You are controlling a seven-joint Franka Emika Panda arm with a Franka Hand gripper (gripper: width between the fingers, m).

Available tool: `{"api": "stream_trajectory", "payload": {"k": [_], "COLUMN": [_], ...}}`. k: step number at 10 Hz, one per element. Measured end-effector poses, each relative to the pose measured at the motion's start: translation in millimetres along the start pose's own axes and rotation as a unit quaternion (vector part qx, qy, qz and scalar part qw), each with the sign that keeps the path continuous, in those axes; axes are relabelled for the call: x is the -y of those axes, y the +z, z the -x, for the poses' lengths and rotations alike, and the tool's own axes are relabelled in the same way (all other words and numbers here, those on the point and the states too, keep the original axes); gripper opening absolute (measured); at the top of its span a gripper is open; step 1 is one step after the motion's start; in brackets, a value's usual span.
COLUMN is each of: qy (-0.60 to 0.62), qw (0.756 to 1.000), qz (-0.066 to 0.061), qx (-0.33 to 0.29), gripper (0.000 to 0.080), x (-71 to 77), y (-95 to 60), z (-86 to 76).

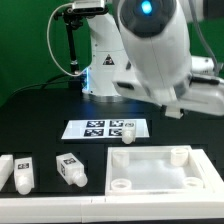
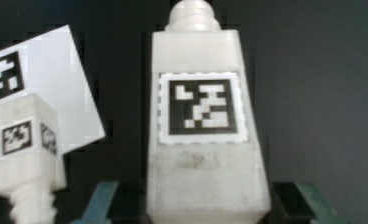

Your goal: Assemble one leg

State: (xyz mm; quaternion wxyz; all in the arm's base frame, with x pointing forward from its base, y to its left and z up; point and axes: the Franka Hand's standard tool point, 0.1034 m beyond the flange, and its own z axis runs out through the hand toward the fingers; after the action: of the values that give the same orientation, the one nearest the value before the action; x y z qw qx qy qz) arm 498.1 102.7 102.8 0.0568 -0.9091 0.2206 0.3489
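Note:
In the wrist view a white square-section leg (image 2: pixel 199 110) with a black-and-white tag and a round peg end lies lengthwise between my fingers. My gripper (image 2: pixel 199 205) is closed on the leg; its fingers (image 2: pixel 110 200) stand on either side of the leg's blunt end. A second leg (image 2: pixel 24 150) shows beside it. In the exterior view one leg (image 1: pixel 128 133) lies by the marker board (image 1: pixel 100 128). Three more legs (image 1: pixel 70 170) lie at the front left. The arm's bulk hides my fingers there.
The big white square tray-like piece (image 1: pixel 160 170) with corner holes lies at the front of the exterior view's right. The marker board also shows in the wrist view (image 2: pixel 39 90), next to the leg. The robot's base (image 1: pixel 105 60) stands at the back.

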Motion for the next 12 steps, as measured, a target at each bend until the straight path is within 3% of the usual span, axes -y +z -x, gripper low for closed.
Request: {"api": "stream_trajectory", "payload": {"k": [1, 3, 5, 6, 7, 8, 9, 10, 11, 12], "qy": [-0.012, -0.012, -0.022, -0.049, -0.062, -0.076, -0.096, -0.079, -0.095, -0.094], "qw": [0.997, 0.993, 0.984, 0.980, 0.969, 0.958, 0.939, 0.926, 0.916, 0.903], "qz": [-0.007, -0.012, -0.023, -0.035, -0.055, -0.061, -0.045, -0.055, -0.055, -0.066], "qx": [-0.075, -0.116, -0.173, -0.192, -0.233, -0.269, -0.327, -0.366, -0.385, -0.413], "gripper": [0.0284, 0.0284, 0.0284, 0.0284, 0.0284, 0.0284, 0.0284, 0.0284, 0.0284, 0.0284], "x": [4.6, 7.9, 14.2, 9.4, -2.7, -12.6, -11.3, 4.6, 9.5, 9.0], "y": [-21.5, -8.4, -15.6, -37.8, -72.4, -93.5, -121.1, -125.4, -119.3, -121.2], "z": [-13.5, -5.2, -8.2, -9.2, -12.1, -9.1, -4.3, 4.0, 4.7, 0.1]}}
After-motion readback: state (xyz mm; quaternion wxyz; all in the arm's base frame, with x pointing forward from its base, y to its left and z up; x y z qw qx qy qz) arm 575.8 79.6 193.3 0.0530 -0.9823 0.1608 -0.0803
